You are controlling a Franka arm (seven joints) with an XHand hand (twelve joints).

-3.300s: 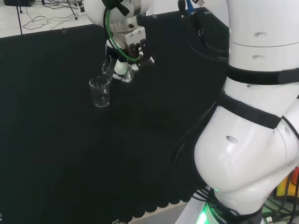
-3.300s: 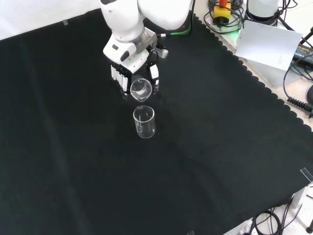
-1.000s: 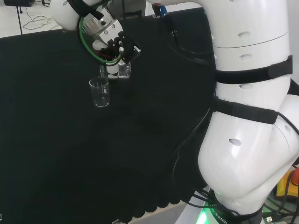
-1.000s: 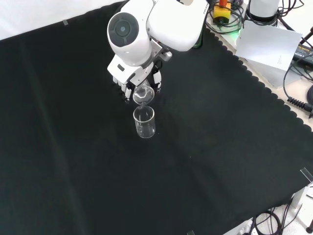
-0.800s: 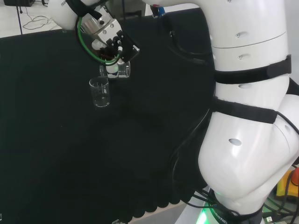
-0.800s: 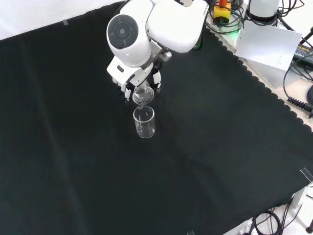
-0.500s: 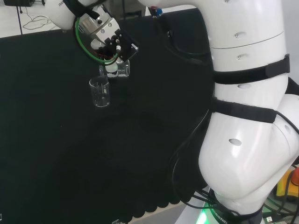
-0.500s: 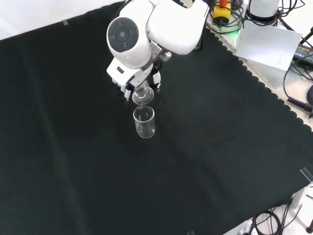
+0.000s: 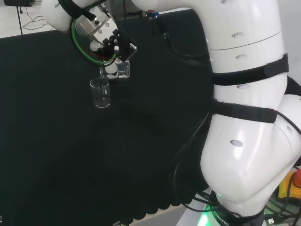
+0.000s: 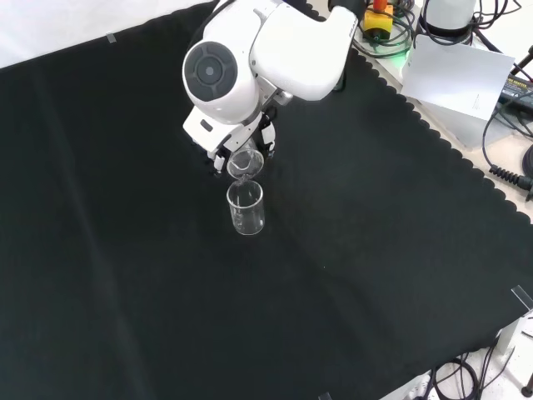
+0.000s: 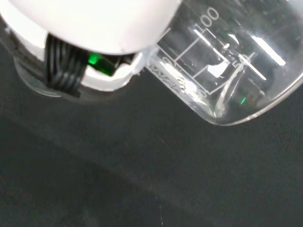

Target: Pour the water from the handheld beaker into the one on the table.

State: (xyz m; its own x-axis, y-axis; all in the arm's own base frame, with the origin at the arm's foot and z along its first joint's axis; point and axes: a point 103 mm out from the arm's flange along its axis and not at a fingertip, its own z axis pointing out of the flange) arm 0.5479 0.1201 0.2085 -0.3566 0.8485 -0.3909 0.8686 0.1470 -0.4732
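Note:
A small clear beaker (image 10: 244, 164) is tipped steeply in the hand (image 10: 250, 137), whose fingers curl round it. In the front view its spout hangs just above the rim of a second clear beaker (image 10: 246, 207) standing upright on the black cloth. From the head view the held beaker (image 9: 120, 69) sits under the hand (image 9: 112, 44), up and to the right of the standing beaker (image 9: 100, 92). The wrist view has the tilted beaker (image 11: 227, 61) close up, graduation marks on its wall, beside a blurred white part of the hand (image 11: 90, 28). Water is hard to make out.
The arm's big white links (image 9: 244, 117) take up the right of the head view. In the front view a link with a round grey cap (image 10: 218, 77) stands over the hand. A white board (image 10: 466, 75) and cables lie past the cloth's scalloped far edge.
The hand has rolled further over, tipping the held beaker more steeply above the standing one. The arm's links have swung a little. The standing beaker has kept its place.

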